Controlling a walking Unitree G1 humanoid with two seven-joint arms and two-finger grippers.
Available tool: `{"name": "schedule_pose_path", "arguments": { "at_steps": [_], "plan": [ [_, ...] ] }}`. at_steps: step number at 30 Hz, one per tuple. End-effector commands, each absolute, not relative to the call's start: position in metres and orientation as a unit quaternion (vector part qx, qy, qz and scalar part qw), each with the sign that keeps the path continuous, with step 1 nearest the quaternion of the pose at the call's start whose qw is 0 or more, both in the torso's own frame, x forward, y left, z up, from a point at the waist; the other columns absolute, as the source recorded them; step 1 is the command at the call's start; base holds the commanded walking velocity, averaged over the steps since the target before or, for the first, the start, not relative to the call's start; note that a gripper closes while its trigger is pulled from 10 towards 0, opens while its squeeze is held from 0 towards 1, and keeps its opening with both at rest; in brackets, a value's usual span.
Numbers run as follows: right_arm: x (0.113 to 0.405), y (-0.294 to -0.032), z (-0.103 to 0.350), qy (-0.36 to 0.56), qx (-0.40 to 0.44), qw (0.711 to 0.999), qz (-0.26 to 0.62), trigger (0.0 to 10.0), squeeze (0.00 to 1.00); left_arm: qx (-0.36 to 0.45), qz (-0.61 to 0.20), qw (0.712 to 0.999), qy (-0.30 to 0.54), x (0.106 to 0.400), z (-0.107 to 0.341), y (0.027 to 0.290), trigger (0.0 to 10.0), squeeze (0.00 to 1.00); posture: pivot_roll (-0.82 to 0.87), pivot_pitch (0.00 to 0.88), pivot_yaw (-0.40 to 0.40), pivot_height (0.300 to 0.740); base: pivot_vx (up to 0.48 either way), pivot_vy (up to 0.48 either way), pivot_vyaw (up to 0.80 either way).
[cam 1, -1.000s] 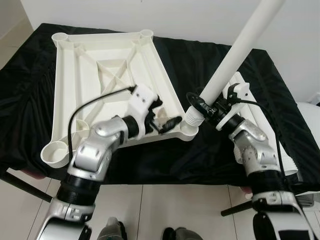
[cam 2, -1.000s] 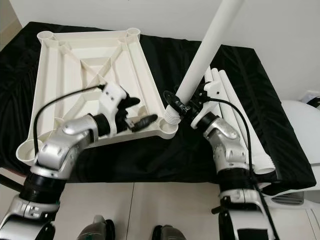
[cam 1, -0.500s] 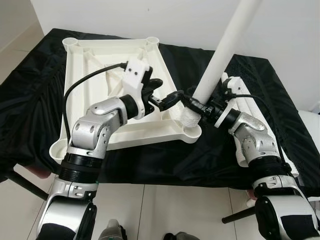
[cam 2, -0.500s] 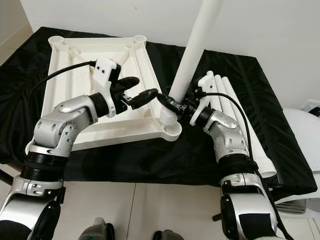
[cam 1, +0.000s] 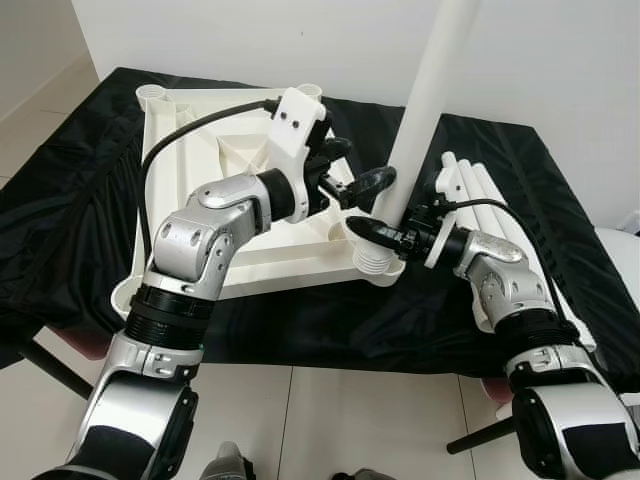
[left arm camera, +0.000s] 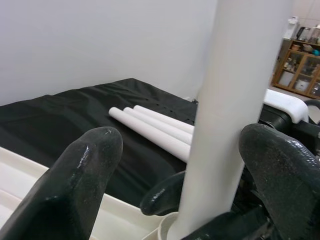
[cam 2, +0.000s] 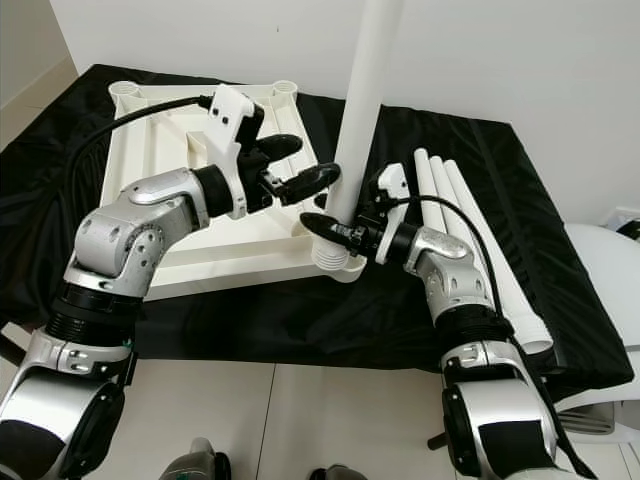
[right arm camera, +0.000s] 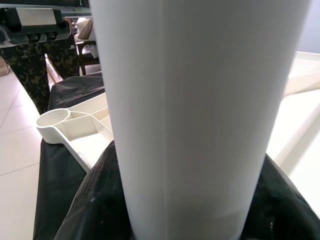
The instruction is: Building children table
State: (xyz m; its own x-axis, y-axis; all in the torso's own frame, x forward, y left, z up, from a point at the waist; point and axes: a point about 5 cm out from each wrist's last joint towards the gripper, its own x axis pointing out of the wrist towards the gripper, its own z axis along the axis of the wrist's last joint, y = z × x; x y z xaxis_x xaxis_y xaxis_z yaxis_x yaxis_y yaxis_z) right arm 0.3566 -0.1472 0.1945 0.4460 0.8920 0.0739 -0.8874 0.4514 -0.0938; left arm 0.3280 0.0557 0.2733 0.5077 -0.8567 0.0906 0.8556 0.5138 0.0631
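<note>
A white plastic tabletop lies upside down on a surface draped in black cloth, taking up the centre-left of the left eye view, its ribbed underside up and a round socket at each corner. At the corner nearest the middle of the frame, a long white table leg stands nearly upright, its ribbed lower end held over the corner socket and its top running out past the upper edge of the picture. The right gripper comes in from the right of the frame and is clamped on the leg just above the socket; in the right wrist view the leg sits squarely between its two black fingers. The left gripper reaches across the tabletop from the left, higher up the same leg, with its fingers spread wide and nothing in its grasp. In the left wrist view one fingertip is well off to one side of the leg, and the other fingertip is close beside it on the opposite side. Three more white legs lie side by side on the cloth in the right half of the frame, behind the right arm.
</note>
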Motion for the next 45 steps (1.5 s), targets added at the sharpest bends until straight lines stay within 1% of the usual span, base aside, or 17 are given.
{"name": "schedule_pose_path", "arguments": {
  "at_steps": [1, 2, 6, 8, 13, 15, 16, 20, 24, 26, 29, 33, 39, 40, 42, 43, 45],
  "plan": [
    [0.358, -0.151, 0.200, -0.061, -0.037, 0.848, 0.526, 10.0, 0.00, 0.016, -0.587, 0.808, -0.055, 0.317, 0.277, 0.044, 10.0, 0.00, 0.00, 0.000, -0.047, 0.740, 0.000, 0.000, 0.00],
    [0.359, -0.153, 0.200, -0.062, -0.038, 0.849, 0.523, 10.0, 0.00, 0.017, -0.596, 0.801, -0.055, 0.315, 0.278, 0.041, 10.0, 0.00, 0.00, 0.000, -0.042, 0.740, 0.000, 0.000, 0.00],
    [0.359, -0.153, 0.200, -0.063, -0.039, 0.850, 0.522, 10.0, 0.00, 0.016, -0.602, 0.796, -0.054, 0.314, 0.278, 0.040, 10.0, 0.00, 0.00, 0.000, -0.042, 0.740, 0.000, 0.000, 0.00],
    [0.359, -0.156, 0.199, -0.062, -0.038, 0.852, 0.518, 10.0, 0.00, 0.016, -0.617, 0.785, -0.055, 0.309, 0.278, 0.038, 10.0, 0.00, -0.01, 0.000, -0.037, 0.740, 0.000, 0.000, 0.00],
    [0.358, -0.158, 0.197, -0.059, -0.038, 0.850, 0.522, 10.0, 0.00, 0.015, -0.625, 0.779, -0.055, 0.307, 0.278, 0.036, 10.0, 0.00, -0.01, 0.000, -0.036, 0.740, 0.000, 0.000, 0.00],
    [0.357, -0.157, 0.196, -0.055, -0.040, 0.846, 0.529, 10.0, 0.00, 0.012, -0.627, 0.777, -0.054, 0.307, 0.279, 0.035, 10.0, 0.00, -0.01, 0.000, -0.036, 0.740, 0.000, 0.000, 0.00],
    [0.354, -0.153, 0.194, -0.052, -0.044, 0.835, 0.546, 10.0, 0.00, 0.008, -0.629, 0.776, -0.052, 0.307, 0.280, 0.033, 10.0, 0.00, -0.01, 0.000, -0.034, 0.740, 0.000, 0.000, 0.00],
    [0.350, -0.148, 0.192, -0.049, -0.044, 0.820, 0.568, 10.0, 0.00, 0.008, -0.635, 0.770, -0.052, 0.306, 0.281, 0.030, 10.0, 0.00, -0.01, 0.000, -0.032, 0.740, 0.000, 0.000, 0.00],
    [0.348, -0.146, 0.191, -0.047, -0.044, 0.814, 0.578, 10.0, 0.00, 0.008, -0.637, 0.769, -0.052, 0.306, 0.281, 0.029, 10.0, 0.00, -0.01, 0.000, -0.031, 0.740, 0.000, 0.000, 0.00],
    [0.343, -0.142, 0.188, -0.040, -0.048, 0.799, 0.599, 10.0, 0.00, 0.008, -0.638, 0.768, -0.051, 0.306, 0.282, 0.028, 10.0, 0.00, -0.01, 0.000, -0.030, 0.740, 0.000, 0.000, 0.00],
    [0.343, -0.142, 0.188, -0.040, -0.048, 0.799, 0.599, 10.0, 0.00, 0.008, -0.638, 0.768, -0.051, 0.306, 0.282, 0.028, 10.0, 0.00, -0.01, 0.000, -0.030, 0.740, 0.000, 0.000, 0.00],
    [0.336, -0.139, 0.183, -0.030, -0.056, 0.783, 0.618, 10.0, 0.00, 0.008, -0.643, 0.764, -0.047, 0.305, 0.284, 0.026, 10.0, 0.00, -0.01, 0.000, -0.027, 0.740, 0.000, 0.000, 0.00],
    [0.336, -0.140, 0.183, -0.028, -0.059, 0.783, 0.619, 10.0, 0.00, 0.007, -0.647, 0.762, -0.035, 0.305, 0.283, 0.025, 10.0, 0.00, -0.01, 0.000, -0.027, 0.740, 0.000, 0.000, 0.00],
    [0.336, -0.140, 0.183, -0.028, -0.061, 0.783, 0.618, 10.0, 0.00, 0.008, -0.647, 0.762, -0.032, 0.305, 0.283, 0.025, 8.5, 0.00, -0.01, 0.000, -0.028, 0.740, 0.000, 0.000, 0.00],
    [0.336, -0.140, 0.183, -0.028, -0.061, 0.783, 0.618, 10.0, 0.00, 0.008, -0.647, 0.762, -0.032, 0.305, 0.283, 0.025, 8.5, 0.00, -0.01, 0.000, -0.028, 0.740, 0.000, 0.000, 0.00],
    [0.336, -0.141, 0.184, -0.028, -0.063, 0.784, 0.617, 10.0, 0.00, 0.006, -0.647, 0.762, -0.026, 0.306, 0.283, 0.025, 0.0, 0.00, -0.01, 0.000, -0.026, 0.740, 0.000, 0.000, 0.00],
    [0.336, -0.142, 0.185, -0.032, -0.067, 0.787, 0.612, 10.0, 0.00, 0.006, -0.646, 0.763, -0.015, 0.307, 0.281, 0.026, 0.0, 0.00, -0.01, 0.000, -0.026, 0.740, 0.000, 0.000, 0.00]
  ]
}}
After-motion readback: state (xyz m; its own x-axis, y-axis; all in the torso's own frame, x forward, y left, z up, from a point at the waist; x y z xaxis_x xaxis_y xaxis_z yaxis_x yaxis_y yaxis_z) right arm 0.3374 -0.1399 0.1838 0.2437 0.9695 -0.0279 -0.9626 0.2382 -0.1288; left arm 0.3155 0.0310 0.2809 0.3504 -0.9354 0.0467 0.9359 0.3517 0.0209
